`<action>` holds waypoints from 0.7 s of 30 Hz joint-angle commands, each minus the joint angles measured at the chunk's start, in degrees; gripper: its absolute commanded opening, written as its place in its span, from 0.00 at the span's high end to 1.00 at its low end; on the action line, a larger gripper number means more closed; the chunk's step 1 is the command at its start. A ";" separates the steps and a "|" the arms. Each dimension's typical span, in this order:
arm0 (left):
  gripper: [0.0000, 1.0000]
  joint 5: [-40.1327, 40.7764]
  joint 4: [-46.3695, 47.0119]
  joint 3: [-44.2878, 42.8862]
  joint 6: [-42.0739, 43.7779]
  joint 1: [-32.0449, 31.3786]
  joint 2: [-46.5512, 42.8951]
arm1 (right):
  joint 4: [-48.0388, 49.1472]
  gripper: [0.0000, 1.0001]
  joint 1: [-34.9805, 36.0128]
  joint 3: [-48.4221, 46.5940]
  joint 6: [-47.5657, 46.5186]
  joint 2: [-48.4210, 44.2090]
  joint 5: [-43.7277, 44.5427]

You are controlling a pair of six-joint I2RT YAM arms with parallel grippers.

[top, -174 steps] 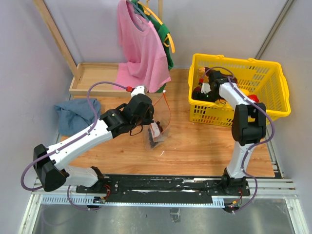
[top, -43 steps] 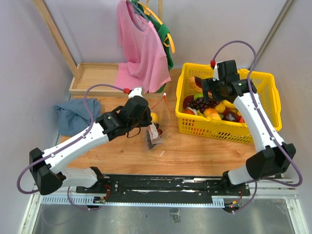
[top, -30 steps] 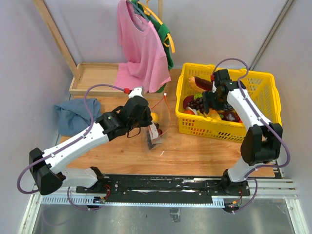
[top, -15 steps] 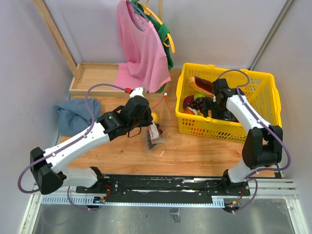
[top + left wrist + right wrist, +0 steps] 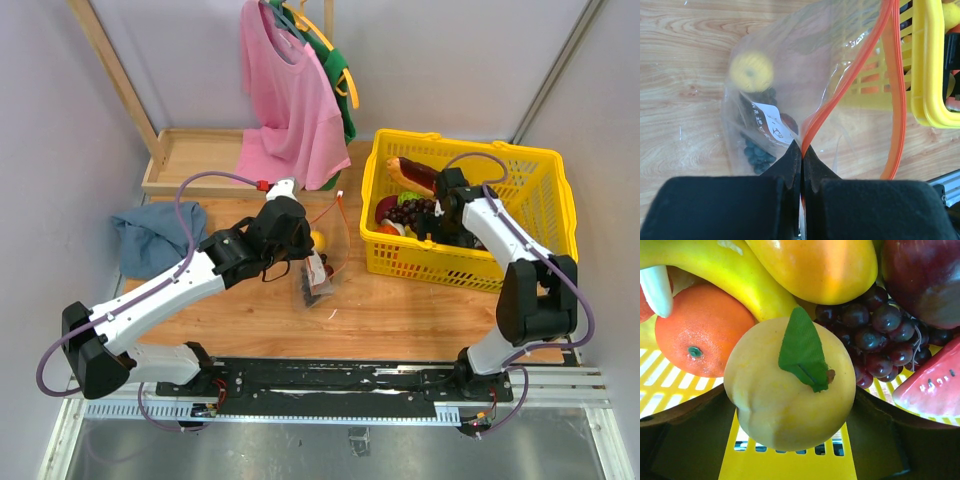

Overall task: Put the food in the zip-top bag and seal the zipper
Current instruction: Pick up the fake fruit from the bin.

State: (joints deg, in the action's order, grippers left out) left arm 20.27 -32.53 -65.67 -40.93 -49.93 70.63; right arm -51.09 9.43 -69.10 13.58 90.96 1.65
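Note:
The clear zip-top bag [image 5: 322,265] hangs over the wooden table with a yellow lemon [image 5: 751,71] and dark berries inside. My left gripper [image 5: 802,147] is shut on the bag's rim at the red zipper [image 5: 895,90], holding the mouth open; it also shows in the top view [image 5: 308,255]. My right gripper [image 5: 440,222] is down inside the yellow basket [image 5: 460,265]. Its jaws are open on both sides of a pale yellow fruit [image 5: 765,410] with a green leaf, which rests on the basket floor [image 5: 790,467].
The basket also holds an orange [image 5: 700,335], a banana [image 5: 730,275], grapes [image 5: 880,335], a watermelon slice [image 5: 935,385] and a dark red apple [image 5: 925,275]. A pink shirt [image 5: 290,95] hangs behind; a wooden tray [image 5: 195,160] and blue cloth [image 5: 155,235] lie at left.
My right arm came down from above the basket into it and its jaws settled around the yellow fruit. The left gripper and bag have stayed in place.

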 commanded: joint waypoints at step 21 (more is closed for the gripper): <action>1.00 -0.44 1.82 0.72 -0.41 0.36 -2.13 | 10.29 0.39 14.88 -12.83 -8.73 -20.48 13.13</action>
State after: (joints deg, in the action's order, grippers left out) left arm 20.23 -32.23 -65.60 -40.95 -49.93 70.00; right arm -45.69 20.49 -81.52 9.13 74.08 10.55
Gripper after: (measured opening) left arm 0.015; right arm 0.769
